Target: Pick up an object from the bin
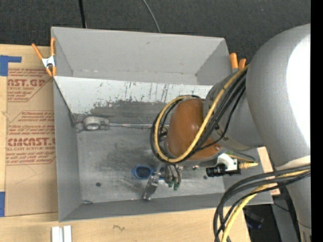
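— How does the arm (275,105) sit?

— It comes in from the right of the small blue rounded thing (143,172). Its thick grey body hangs over the rim of the bin (136,54) on that side. The wrist, under its orange cover (184,127), is bent down towards the floor, up and to the right of the blue thing. Yellow and black cables (158,127) loop around the cover.

— And the tool?

— The tool (169,179) is low over the floor, just to the right of the blue thing. Whether it is spread or pressed together cannot be told, and nothing can be made out in its grip.

— What lies closest to it?

— The blue thing itself, flat on the floor and just beside the tool. A small grey metal piece (149,189) lies just below the blue thing, but whether it touches the tool cannot be told.

— How much room is there?

— Little below the blue thing, where the floor meets the bin's sloping wall close by. To its left and above it the floor is bare and wide. Well above and to the left lies a long thin metal thing with a round end (93,123), near the foot of the far wall.
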`<state>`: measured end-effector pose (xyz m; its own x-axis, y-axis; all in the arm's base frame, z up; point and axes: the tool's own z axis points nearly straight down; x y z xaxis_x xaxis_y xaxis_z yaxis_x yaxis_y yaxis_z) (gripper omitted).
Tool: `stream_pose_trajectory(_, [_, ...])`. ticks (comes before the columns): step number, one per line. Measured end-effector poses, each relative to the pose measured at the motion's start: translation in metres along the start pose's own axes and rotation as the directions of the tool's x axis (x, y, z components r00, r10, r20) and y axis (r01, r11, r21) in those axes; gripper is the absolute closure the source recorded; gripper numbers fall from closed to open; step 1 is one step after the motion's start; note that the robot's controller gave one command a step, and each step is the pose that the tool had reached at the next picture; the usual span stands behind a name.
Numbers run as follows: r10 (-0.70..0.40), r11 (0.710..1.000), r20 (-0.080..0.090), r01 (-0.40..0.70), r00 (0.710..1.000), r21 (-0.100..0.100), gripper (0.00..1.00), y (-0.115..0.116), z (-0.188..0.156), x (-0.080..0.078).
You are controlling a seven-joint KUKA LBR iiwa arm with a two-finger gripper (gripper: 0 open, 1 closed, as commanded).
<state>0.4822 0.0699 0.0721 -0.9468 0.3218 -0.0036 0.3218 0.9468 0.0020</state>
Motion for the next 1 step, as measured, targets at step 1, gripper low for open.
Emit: stream_pose_trajectory(1, [-0.001, 1.0, -0.002, 0.001, 1.0, 0.0, 0.0, 0.0009, -0.001, -0.0006])
